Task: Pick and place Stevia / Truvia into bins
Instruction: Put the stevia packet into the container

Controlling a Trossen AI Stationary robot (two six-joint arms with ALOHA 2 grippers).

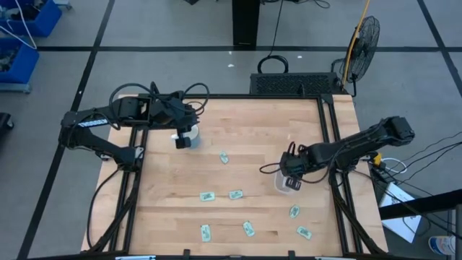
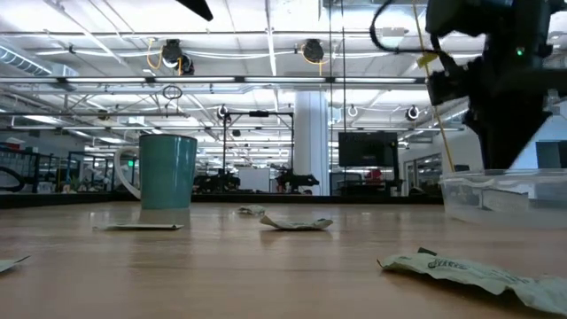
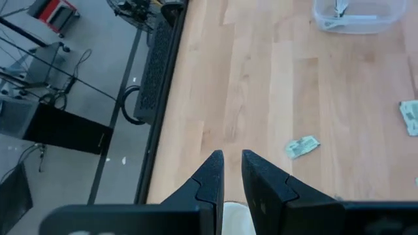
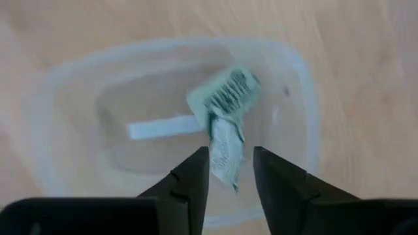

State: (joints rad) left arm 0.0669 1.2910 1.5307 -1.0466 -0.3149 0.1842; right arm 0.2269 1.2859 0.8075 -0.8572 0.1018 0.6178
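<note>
Over the bin (image 4: 176, 124) near the worktop's right edge, my right end effector (image 4: 230, 171) stands parted; packet (image 4: 225, 114) drops free, light, floppy, best pinched mid-body.

A light wooden table (image 1: 245, 137) with a black frame carries a clear plastic tub (image 1: 286, 180) toward its right side and a mug (image 1: 189, 135) near its far left corner. Seven green-and-white sweetener packets (image 1: 235, 194) lie flat and scattered across the middle and near part of the boards, well apart from one another
</note>
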